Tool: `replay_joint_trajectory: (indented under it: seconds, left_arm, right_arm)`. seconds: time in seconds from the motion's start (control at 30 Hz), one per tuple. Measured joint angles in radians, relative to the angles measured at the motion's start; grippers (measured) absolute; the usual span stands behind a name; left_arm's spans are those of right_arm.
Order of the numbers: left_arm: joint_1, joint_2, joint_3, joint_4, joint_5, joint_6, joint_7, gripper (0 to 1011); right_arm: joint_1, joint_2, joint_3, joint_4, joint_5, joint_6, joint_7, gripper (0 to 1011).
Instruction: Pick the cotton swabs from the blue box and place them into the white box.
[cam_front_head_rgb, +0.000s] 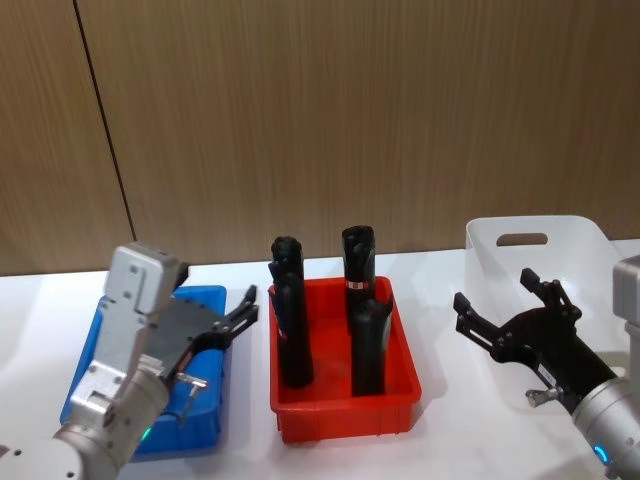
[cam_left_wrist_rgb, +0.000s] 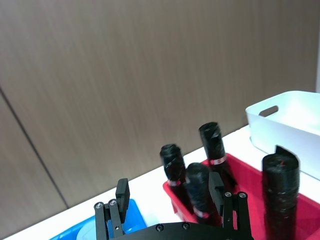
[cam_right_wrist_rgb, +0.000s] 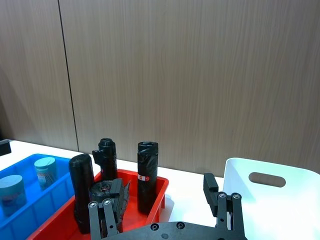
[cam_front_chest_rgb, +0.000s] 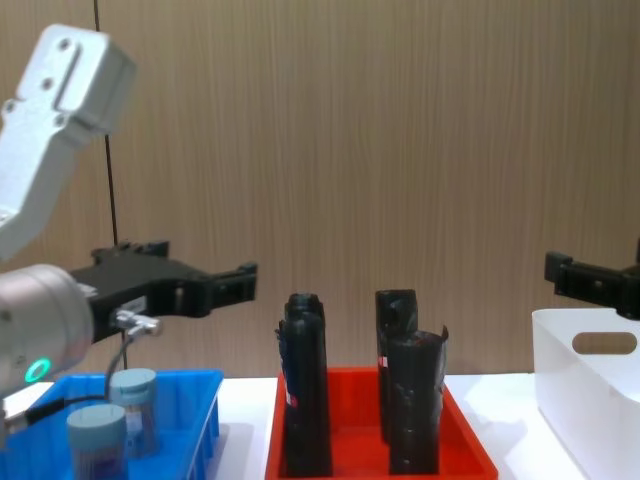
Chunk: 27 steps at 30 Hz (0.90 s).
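Toppling of cotton swabs (cam_front_chest_rgb: 132, 392) in the blue box (cam_front_head_rgb: 208, 296), 9 o'clock of the black rolls (cam_front_head_rgb: 292, 345), is risked if the spread-fingered left gripper (cam_front_head_rgb: 250, 306) is lowered off-centre; right gripper (cam_front_head_rgb: 495, 290), also spread, is parked at 3 o'clock.

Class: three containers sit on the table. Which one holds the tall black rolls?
The red tray, standing in the middle between the blue box and the white box.

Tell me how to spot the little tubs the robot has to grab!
Three containers sit in a row on the white table; go to the blue box at the robot's left end. Inside stand the cotton swabs, two short round tubs. Their pale grey-blue lids set them apart from the tall black rolls in the red tray beside them.
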Motion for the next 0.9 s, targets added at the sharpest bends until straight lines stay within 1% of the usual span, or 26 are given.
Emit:
replay_joint_trajectory:
  seconds: [0.17,0.27,0.37,0.67,0.9]
  left_arm:
    - [0.007,0.012,-0.019,0.010,-0.050,0.021,0.017,1004]
    - [0.009,0.017,-0.027,0.016,-0.069,0.032,0.024,1004]
    - [0.009,0.022,-0.040,0.030,-0.101,0.052,0.034,1004]
    - [-0.005,0.024,-0.060,0.076,-0.143,0.094,0.038,1004]
    - [-0.033,0.012,-0.072,0.142,-0.170,0.128,0.027,1004]
  right_arm:
    - [0.000,0.000,0.000,0.000,0.000,0.000,0.000,1002]
    - [0.000,0.000,0.000,0.000,0.000,0.000,0.000,1002]
    - [0.000,0.000,0.000,0.000,0.000,0.000,0.000,1002]
    - [0.000,0.000,0.000,0.000,0.000,0.000,0.000,1002]
    - [0.000,0.000,0.000,0.000,0.000,0.000,0.000,1002]
